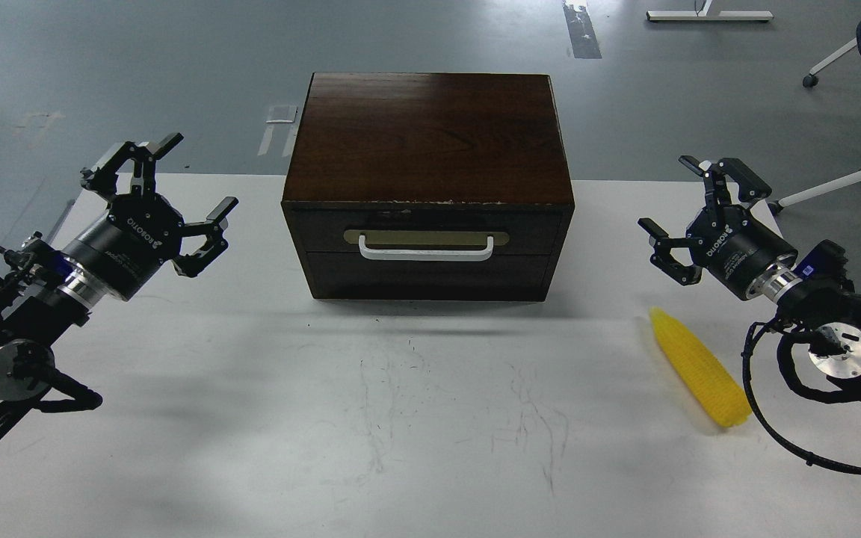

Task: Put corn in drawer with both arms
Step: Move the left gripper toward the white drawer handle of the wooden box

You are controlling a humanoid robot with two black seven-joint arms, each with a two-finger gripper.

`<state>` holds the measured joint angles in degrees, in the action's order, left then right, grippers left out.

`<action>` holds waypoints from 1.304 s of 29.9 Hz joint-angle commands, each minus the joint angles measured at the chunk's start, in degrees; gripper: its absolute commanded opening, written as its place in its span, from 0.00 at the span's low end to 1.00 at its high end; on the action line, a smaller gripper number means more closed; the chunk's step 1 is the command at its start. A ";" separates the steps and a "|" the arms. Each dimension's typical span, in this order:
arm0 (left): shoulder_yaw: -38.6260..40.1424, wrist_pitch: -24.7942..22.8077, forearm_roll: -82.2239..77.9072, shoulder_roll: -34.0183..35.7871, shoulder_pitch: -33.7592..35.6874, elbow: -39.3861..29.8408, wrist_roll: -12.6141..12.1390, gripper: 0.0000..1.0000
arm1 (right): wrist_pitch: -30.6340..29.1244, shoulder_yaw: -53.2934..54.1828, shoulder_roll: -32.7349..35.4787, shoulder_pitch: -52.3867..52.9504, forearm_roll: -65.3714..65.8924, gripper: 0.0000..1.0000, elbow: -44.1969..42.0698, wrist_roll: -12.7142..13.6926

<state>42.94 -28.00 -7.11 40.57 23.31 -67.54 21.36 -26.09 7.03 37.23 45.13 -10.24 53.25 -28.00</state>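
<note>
Basically nothing done: drawer (pixel 427 246) is closed, corn (pixel 699 368) lies on the table (pixel 400 418). Left gripper (pixel 176 175) and right gripper (pixel 681 198) both spread wide, empty.

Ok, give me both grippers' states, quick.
Left gripper: open, holding nothing.
Right gripper: open, holding nothing; the corn lies on the table.

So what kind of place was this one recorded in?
Probably a lab or workshop, not a home: a scuffed white table on a grey painted floor marked with tape, wheeled office chair bases at the right, and a lone wooden drawer box as a prop.
</note>
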 commanded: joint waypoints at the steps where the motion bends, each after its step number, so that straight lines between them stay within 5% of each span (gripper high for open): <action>1: 0.03 0.00 -0.01 0.04 -0.55 0.04 0.26 0.98 | -0.02 0.00 0.03 -0.04 0.05 1.00 0.10 0.00; 10: 0.30 0.00 0.08 4.34 3.05 1.36 0.00 0.98 | -0.02 0.00 0.12 -0.04 0.05 1.00 0.10 0.00; 18: -0.32 0.00 -5.35 9.18 15.43 1.36 -0.26 0.98 | -0.02 0.26 0.39 0.05 0.05 1.00 0.10 0.00; 27: -0.58 0.00 -43.99 7.08 30.64 -10.57 4.65 0.98 | -0.02 0.35 0.39 0.05 0.05 1.00 -0.08 0.00; 35: -2.60 0.00 -74.63 -3.92 35.57 -17.98 5.36 0.98 | 0.07 0.53 0.39 0.13 0.05 1.00 -0.17 0.00; 39: -16.18 0.00 -87.51 -7.16 45.56 -17.89 6.64 0.98 | 0.07 0.53 0.39 0.05 0.05 1.00 -0.17 0.00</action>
<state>35.37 -28.01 -86.79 35.09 62.62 -85.44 27.60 -26.01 7.57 37.61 45.27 -10.19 53.10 -28.00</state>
